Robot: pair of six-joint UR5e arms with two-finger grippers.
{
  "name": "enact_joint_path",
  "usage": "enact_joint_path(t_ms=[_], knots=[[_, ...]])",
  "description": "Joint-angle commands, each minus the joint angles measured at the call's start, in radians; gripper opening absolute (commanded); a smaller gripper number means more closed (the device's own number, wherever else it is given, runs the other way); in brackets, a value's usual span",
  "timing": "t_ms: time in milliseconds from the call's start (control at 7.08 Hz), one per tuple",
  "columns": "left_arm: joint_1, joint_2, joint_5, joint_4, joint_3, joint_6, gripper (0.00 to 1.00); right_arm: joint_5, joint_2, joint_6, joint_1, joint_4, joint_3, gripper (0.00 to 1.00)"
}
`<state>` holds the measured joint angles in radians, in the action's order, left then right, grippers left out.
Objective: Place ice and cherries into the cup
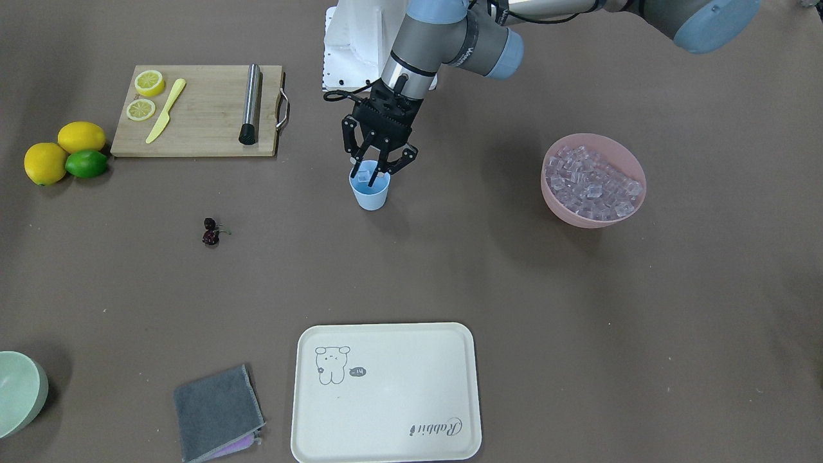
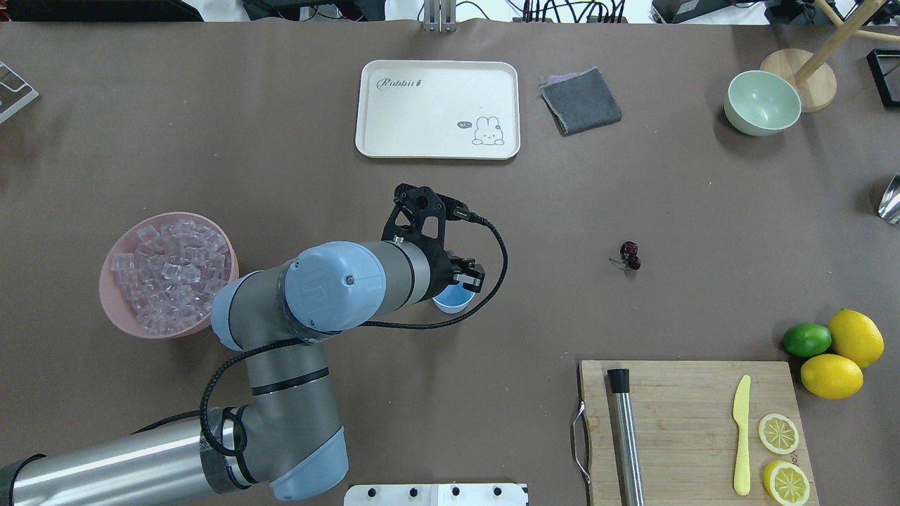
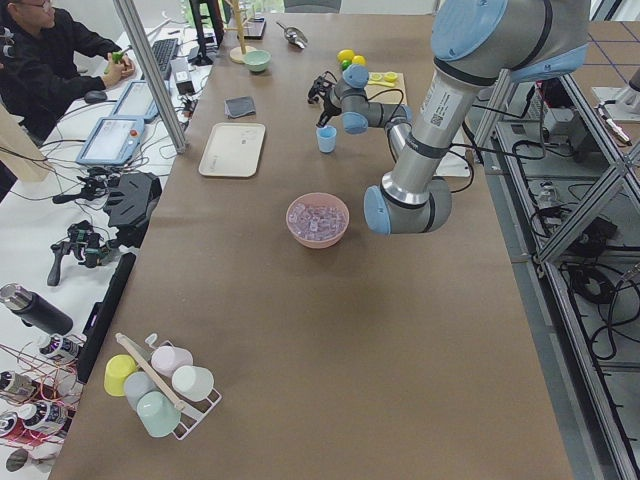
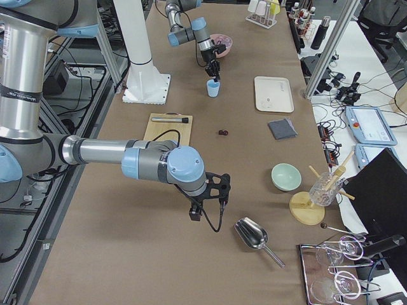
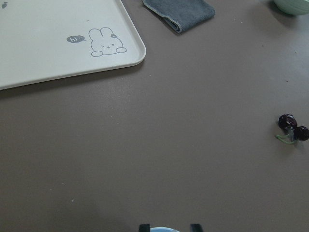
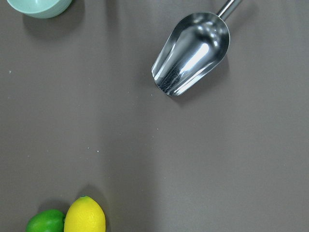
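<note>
The light-blue cup (image 1: 371, 196) stands mid-table, also seen in the overhead view (image 2: 450, 303). My left gripper (image 1: 363, 179) points down into its mouth, its fingers narrowly apart and opening to let go of one clear ice cube (image 1: 366, 172) at rim height. More ice (image 1: 591, 183) fills the pink bowl (image 1: 566, 215). The dark cherries (image 1: 211, 231) lie on the table apart from the cup, and the left wrist view shows them too (image 5: 293, 130). My right gripper (image 4: 205, 213) hovers over bare table far from the cup; it is fully open.
A cutting board (image 1: 199, 122) holds lemon slices, a yellow knife and a steel rod. Two lemons and a lime (image 1: 88, 163) sit beside it. A cream tray (image 1: 386, 411), a grey cloth (image 1: 215, 411), a green bowl (image 1: 19, 392) and a metal scoop (image 6: 193, 50) lie around.
</note>
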<state>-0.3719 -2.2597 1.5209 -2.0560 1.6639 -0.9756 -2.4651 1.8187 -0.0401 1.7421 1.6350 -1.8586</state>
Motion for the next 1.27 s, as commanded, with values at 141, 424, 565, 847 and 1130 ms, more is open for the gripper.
enact_joint_path(t_ms=[141, 424, 565, 847, 1130], knots=[[0.004, 0.006, 0.007, 0.004, 0.019, 0.005, 0.96, 0.0, 0.004, -0.001, 0.0, 0.0, -0.001, 1.0], [-0.024, 0.09, 0.022, 0.072, 0.151, 0.009, 0.96, 0.005, 0.004, -0.007, 0.002, -0.001, -0.002, 1.0], [-0.117, 0.109, 0.138, 0.168, 0.222, 0.062, 0.97, 0.003, 0.007, -0.006, 0.002, -0.001, -0.002, 1.0], [-0.253, 0.262, 0.267, 0.353, 0.423, 0.223, 0.97, 0.003, 0.007, -0.003, 0.002, -0.001, -0.002, 1.0], [-0.364, 0.472, 0.396, 0.355, 0.54, 0.232, 0.97, 0.003, 0.005, 0.002, 0.002, -0.001, 0.001, 1.0]])
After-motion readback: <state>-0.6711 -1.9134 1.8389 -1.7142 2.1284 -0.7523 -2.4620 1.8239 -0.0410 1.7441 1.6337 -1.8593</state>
